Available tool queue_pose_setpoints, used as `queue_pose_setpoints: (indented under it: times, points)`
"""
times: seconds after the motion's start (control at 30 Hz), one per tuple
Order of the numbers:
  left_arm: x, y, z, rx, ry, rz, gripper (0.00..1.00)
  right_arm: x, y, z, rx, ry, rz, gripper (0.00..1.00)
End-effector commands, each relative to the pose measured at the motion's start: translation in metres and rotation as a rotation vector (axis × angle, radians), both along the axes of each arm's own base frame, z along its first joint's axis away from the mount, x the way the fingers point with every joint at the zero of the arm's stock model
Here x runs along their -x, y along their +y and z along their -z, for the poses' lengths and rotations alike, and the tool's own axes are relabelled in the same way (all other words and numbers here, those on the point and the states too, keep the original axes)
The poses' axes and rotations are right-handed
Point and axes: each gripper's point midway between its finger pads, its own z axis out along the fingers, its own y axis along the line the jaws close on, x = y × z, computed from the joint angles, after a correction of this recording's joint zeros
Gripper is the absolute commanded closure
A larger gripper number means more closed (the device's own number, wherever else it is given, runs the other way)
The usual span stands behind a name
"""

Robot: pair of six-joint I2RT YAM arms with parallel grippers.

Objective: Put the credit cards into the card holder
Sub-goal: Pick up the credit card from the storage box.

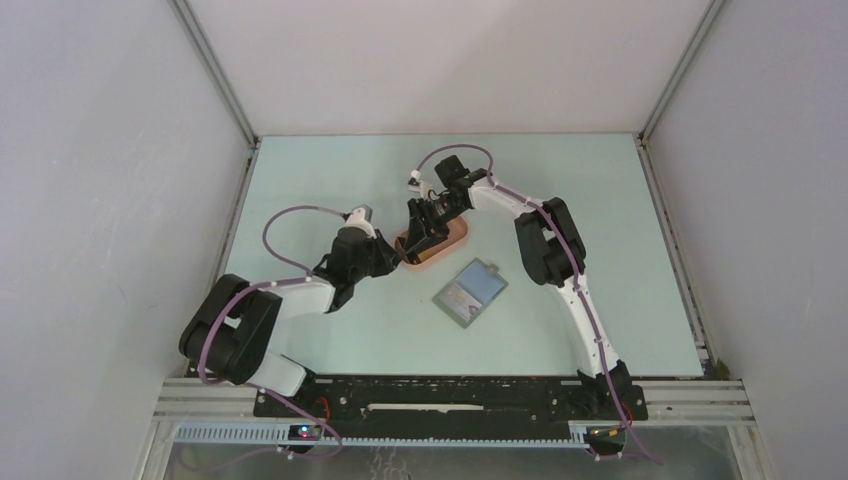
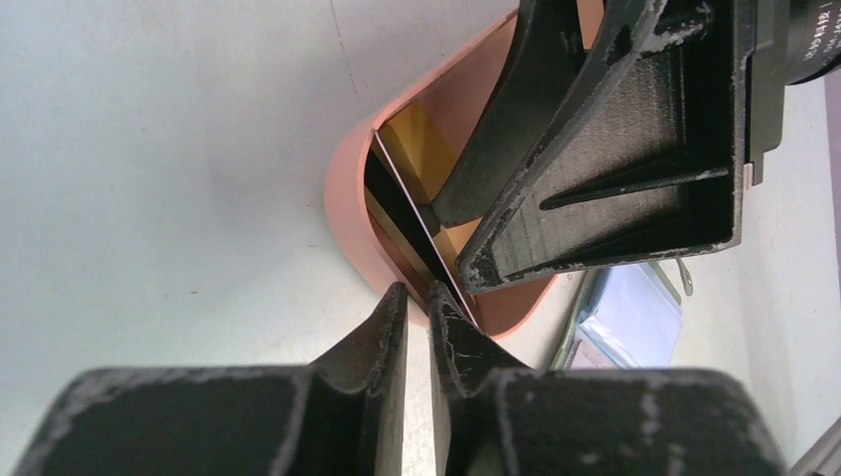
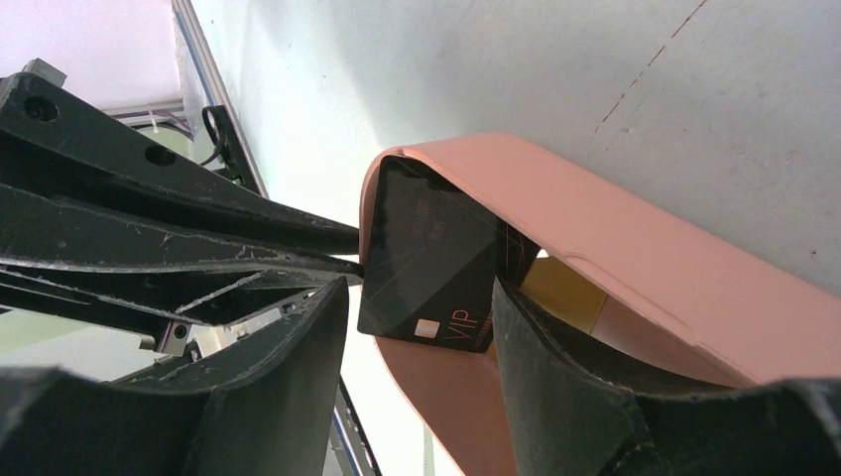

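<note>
Table (image 1: 300, 200) carries pink tray (image 1: 461, 238); card holder (image 1: 471, 293) lies open just beside it, apart from both claws. Black "VIP" card (image 3: 426, 258) stands tilted in tray; yellowish-tan card (image 2: 421, 149) also in tray. Right gripper (image 3: 419, 290) straddles black card, jaws wide; clamped or not, cannot tell. Left gripper (image 2: 419, 296) near-closed, narrow slit, tips at card edge; grip unclear.

Black card (image 3: 426, 263) tilted up; card holder (image 1: 471, 293) open.
</note>
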Motion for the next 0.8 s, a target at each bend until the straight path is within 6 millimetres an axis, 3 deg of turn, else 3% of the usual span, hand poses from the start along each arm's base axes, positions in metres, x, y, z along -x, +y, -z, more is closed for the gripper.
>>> queue_pose_setpoints:
  times: [0.0, 0.17, 0.77]
  points:
    - [-0.009, -0.021, -0.022, 0.039, -0.044, 0.082, 0.83, 0.003, 0.002, 0.017, 0.032, 0.032, 0.005, 0.36]
    - [-0.009, -0.021, -0.019, 0.032, -0.031, 0.084, 0.75, 0.003, 0.002, 0.019, 0.041, 0.027, 0.003, 0.36]
    - [-0.015, -0.022, -0.015, 0.006, 0.01, 0.07, 0.61, 0.004, 0.0, 0.018, 0.038, 0.024, -0.006, 0.39]
